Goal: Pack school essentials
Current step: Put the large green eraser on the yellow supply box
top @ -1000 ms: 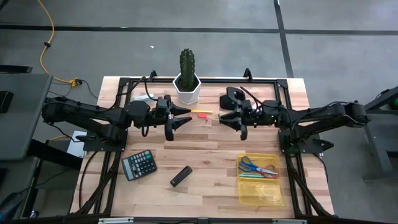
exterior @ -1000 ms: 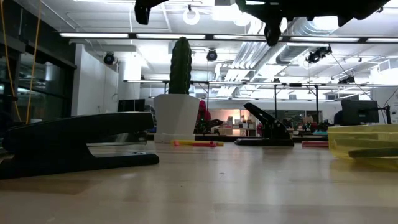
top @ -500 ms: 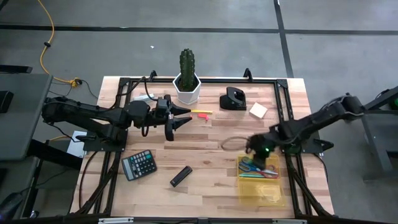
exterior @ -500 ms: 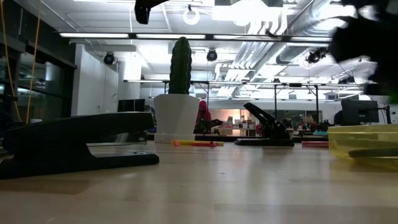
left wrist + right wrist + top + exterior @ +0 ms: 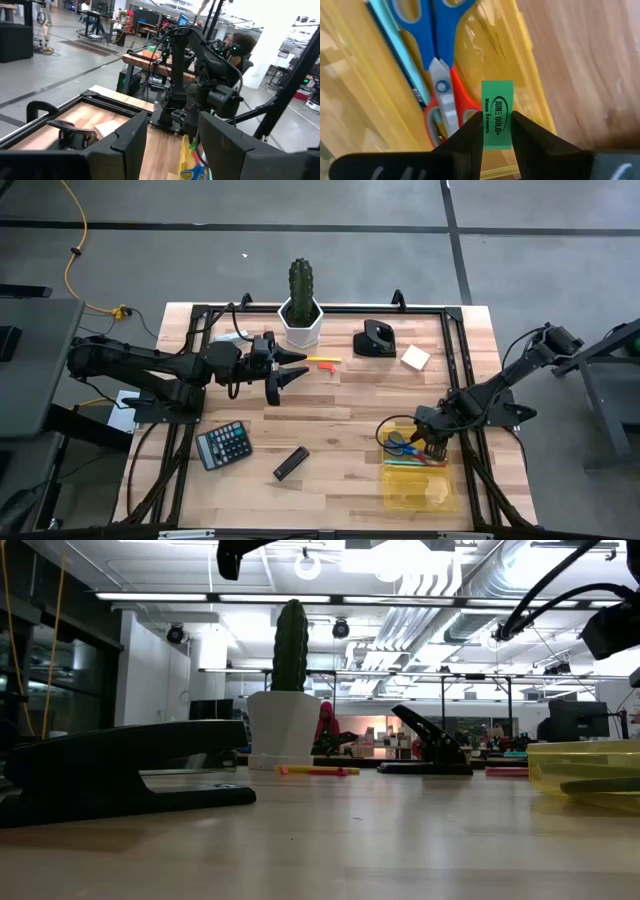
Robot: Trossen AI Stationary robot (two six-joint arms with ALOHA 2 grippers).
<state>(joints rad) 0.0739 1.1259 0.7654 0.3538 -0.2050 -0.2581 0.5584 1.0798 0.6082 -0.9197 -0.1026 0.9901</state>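
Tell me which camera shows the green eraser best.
The right wrist view: the green eraser fills the middle, label readable, pinched in the right claw above the yellow tray. In the high view that claw hides it; the low view doesn't show it, and the left wrist view shows only a small bit of it.

a lab: exposed ceiling ducts (image 5: 470, 620), workbenches (image 5: 150, 60), monitors (image 5: 575, 720).

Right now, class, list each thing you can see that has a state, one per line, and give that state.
right gripper: shut on the green eraser, above the yellow tray
left gripper: open, empty, hovering beside the cactus pot
scissors: closed, lying in the tray
stapler: closed, on the table
hole punch: handle raised
calculator: lying face up
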